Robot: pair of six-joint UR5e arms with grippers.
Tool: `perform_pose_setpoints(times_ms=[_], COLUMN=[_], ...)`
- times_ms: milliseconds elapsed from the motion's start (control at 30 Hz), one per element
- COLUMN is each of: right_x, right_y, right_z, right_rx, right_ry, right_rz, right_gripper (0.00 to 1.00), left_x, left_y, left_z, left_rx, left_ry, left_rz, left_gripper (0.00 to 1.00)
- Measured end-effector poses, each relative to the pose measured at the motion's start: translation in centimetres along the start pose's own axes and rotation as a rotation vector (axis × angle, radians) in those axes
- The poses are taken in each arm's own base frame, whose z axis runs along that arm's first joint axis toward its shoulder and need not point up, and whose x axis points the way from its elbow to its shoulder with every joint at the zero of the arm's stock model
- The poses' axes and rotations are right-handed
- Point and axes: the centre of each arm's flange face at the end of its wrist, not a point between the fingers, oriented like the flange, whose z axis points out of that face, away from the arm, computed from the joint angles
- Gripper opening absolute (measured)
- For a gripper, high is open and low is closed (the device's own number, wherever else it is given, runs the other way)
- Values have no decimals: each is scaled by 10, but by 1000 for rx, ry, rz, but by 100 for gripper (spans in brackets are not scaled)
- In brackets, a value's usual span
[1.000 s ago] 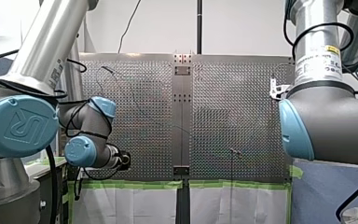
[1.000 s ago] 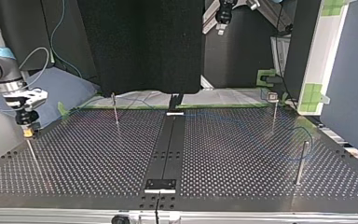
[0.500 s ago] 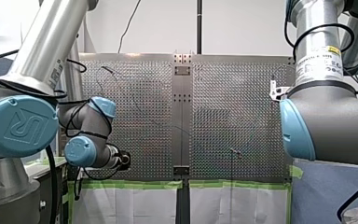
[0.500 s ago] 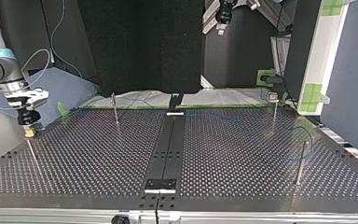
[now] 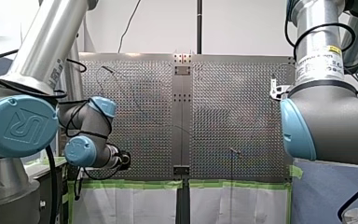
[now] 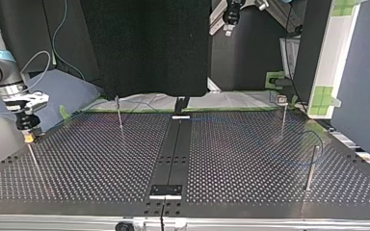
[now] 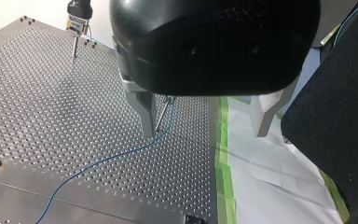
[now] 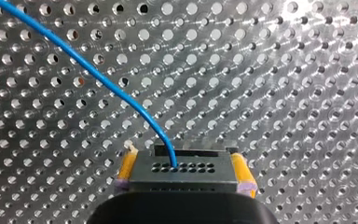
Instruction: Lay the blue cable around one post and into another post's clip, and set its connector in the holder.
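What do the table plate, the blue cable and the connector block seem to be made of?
Table plate: bare metal, likely aluminium, brushed; it glints around the holes. Blue cable: smooth, plastic-looking jacket, curving in an even arc. Connector: matte black, probably moulded plastic, with small holes in its face.

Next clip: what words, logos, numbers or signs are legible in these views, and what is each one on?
"UR": logo on the blue joint cap of my left arm, front view.
White label with a yellow mark, on my right arm, front view: print too small to read.
Top view and both wrist views: no text visible.
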Motion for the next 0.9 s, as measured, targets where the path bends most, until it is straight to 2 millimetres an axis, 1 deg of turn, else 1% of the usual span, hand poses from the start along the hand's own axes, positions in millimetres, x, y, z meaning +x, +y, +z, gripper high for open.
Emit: perform_pose_setpoints(times_ms=[400, 900], right_x=[4, 4], right_y=[2, 3], right_z=[2, 2], right_rx=[1, 10], right_ry=[13, 16], right_rz=[-1, 1], right_gripper=[2, 2], left_x=[0, -1], left_y=[0, 0], left_z=[1, 1], left_rx=[-3, -3], left_ry=[6, 5], left_rz=[2, 2], left_gripper=[100, 100])
